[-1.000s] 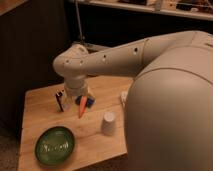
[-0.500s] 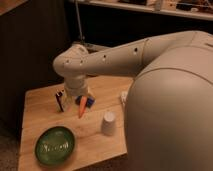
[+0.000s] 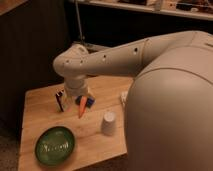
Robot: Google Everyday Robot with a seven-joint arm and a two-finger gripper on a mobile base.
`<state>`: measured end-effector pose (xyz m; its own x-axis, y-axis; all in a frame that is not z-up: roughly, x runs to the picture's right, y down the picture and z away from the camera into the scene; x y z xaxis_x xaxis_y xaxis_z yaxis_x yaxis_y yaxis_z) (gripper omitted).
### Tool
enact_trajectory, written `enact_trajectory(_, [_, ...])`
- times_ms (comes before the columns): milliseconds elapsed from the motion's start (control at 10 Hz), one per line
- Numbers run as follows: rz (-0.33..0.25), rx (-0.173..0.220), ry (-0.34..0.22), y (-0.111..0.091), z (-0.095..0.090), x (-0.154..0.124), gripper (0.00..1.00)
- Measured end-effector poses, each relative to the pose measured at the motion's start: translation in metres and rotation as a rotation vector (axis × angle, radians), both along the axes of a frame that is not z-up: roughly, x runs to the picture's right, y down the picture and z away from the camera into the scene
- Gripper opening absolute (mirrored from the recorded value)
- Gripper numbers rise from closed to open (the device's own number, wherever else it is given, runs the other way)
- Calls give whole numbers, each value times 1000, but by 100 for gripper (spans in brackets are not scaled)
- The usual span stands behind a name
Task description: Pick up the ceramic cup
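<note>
The ceramic cup (image 3: 108,123) is small, white and tapered, with its narrower end up. It stands on the wooden table (image 3: 40,110) near the front edge, right of the middle. My gripper (image 3: 61,101) hangs below the white arm's wrist (image 3: 75,86), well above the left middle of the table. It is well to the left of the cup and a little behind it, and apart from it. Nothing shows in its hold.
A round green plate (image 3: 55,145) lies at the front left. An orange carrot-like object (image 3: 81,108) and a blue object (image 3: 90,102) lie just right of the gripper. A white object (image 3: 123,96) shows partly at the table's right, behind my arm's bulk.
</note>
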<state>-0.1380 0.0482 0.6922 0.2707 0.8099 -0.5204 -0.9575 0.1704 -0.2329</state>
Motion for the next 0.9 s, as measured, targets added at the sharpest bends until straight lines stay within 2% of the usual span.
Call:
enact_trajectory(700, [1,-1,-1,-1,1,1,80])
enact_trajectory(900, [48,-39,5,8,15,21,80])
